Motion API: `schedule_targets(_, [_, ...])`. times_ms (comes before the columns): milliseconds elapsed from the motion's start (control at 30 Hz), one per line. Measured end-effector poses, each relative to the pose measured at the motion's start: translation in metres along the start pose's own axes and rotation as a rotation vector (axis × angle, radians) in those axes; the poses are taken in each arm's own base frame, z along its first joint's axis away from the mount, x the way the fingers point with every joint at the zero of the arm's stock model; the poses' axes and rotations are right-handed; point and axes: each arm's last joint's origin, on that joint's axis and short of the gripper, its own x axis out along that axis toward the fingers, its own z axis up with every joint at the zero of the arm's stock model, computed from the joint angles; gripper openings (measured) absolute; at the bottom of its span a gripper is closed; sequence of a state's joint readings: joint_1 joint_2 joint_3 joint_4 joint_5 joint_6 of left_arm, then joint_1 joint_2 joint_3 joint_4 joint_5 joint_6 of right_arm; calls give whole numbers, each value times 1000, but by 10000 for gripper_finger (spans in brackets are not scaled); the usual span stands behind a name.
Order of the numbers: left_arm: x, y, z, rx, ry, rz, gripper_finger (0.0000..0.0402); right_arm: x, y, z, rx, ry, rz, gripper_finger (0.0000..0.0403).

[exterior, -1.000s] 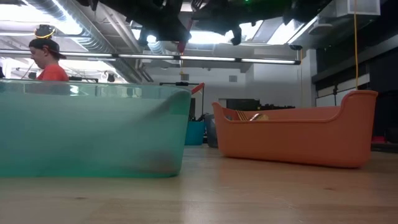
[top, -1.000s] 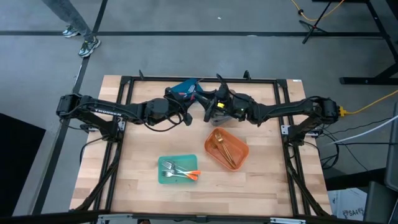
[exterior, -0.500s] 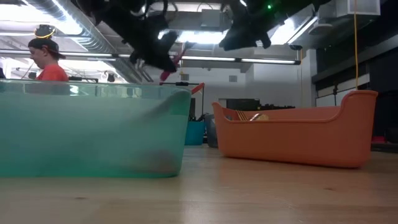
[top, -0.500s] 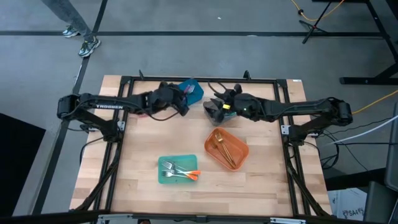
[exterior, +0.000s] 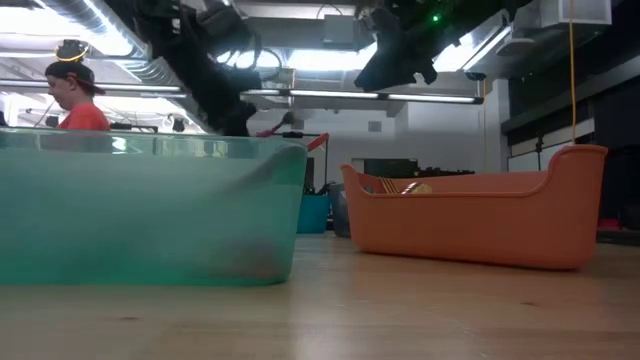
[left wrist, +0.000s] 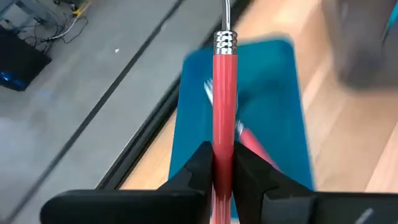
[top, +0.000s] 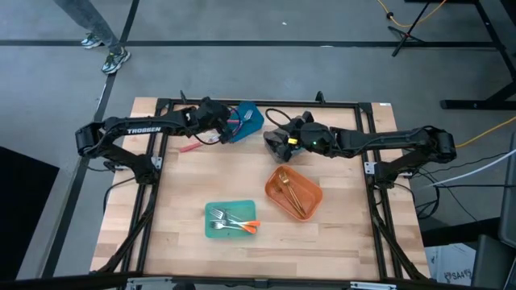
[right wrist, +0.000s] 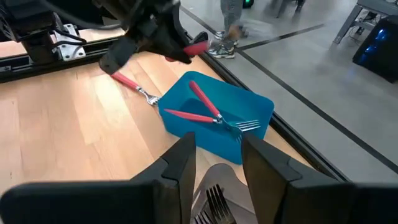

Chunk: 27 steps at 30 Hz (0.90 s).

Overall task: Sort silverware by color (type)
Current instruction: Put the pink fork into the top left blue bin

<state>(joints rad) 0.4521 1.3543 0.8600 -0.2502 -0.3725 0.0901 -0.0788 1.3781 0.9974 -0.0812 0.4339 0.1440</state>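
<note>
While the wooden table (top: 185,242) carries four bins, the two dark arms reach in from either side toward its far edge. At that far edge the blue bin (top: 246,121) holds two red-handled forks (right wrist: 205,107) lying crossed, and just beside it stands the grey bin (top: 278,145), with silver tines (right wrist: 214,200) showing at its rim in the right wrist view. Nearer the middle of the table the orange bin (top: 294,192) contains gold utensils (top: 297,193), and the teal bin (top: 231,220) toward the near edge holds orange-handled forks (top: 235,224) with silver tines. The left gripper (top: 216,129) sits at the blue bin's edge, its fingers (left wrist: 198,167) pinched narrow on the handle of a red-handled utensil (left wrist: 223,99), whose silver neck points out over the blue bin. The right gripper (top: 282,138) hangs above the grey bin, its fingers (right wrist: 182,163) partly apart with nothing visibly between them. One more red-handled fork (top: 190,147) lies loose on the bare wood, just beside the blue bin on the left arm's side. In the low view a person (exterior: 75,95) in an orange top and a cap stands in the room beyond the table.
</note>
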Motion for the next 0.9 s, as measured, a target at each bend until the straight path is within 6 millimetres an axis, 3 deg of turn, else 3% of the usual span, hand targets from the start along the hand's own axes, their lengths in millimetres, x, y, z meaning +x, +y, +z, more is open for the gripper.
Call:
schedule_targets(467, [47, -11, -26, 541, 253, 112, 32, 0, 0, 0, 7, 4, 0, 117])
schedule_targets(900, [51, -8, -30, 778, 362, 242, 36, 0, 0, 0, 8, 4, 0, 117])
